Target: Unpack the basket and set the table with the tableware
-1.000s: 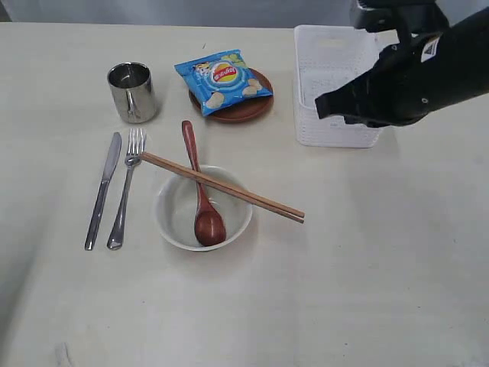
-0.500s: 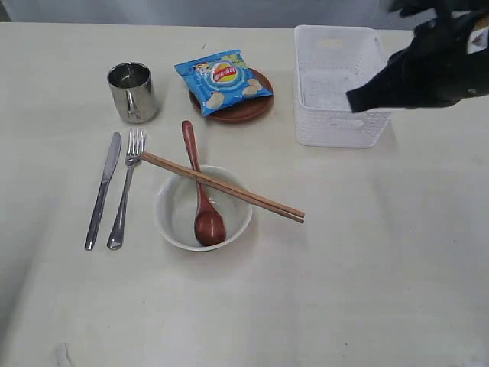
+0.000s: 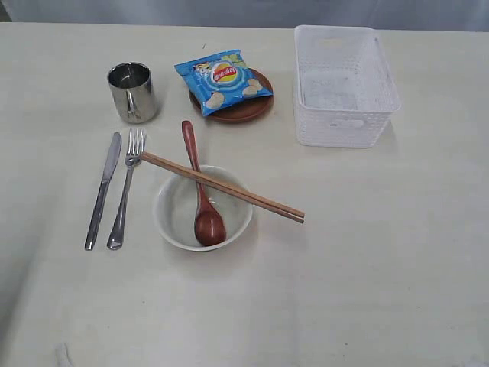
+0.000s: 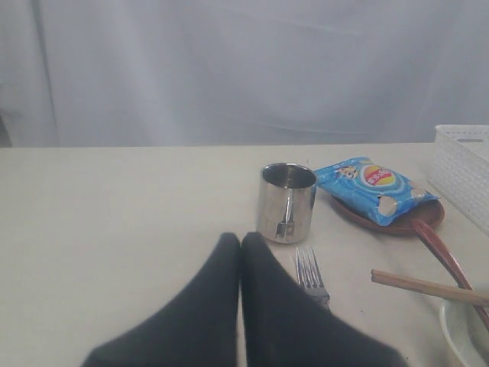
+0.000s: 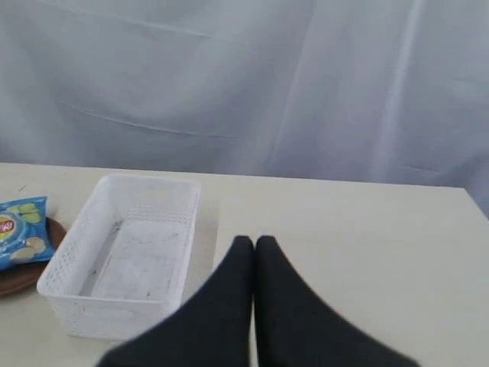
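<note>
Showing L gripper [image 4: 241, 238], R gripper [image 5: 254, 240] (pinched, wrist-only)

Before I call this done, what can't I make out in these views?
- Exterior view: the chip bag covers most of the plate.
- Left wrist view: the left gripper hides the knife and the fork's handle.
- Left wrist view: the frame's corner cuts off the bowl.
- Exterior view: left gripper and right gripper are out of frame.
</note>
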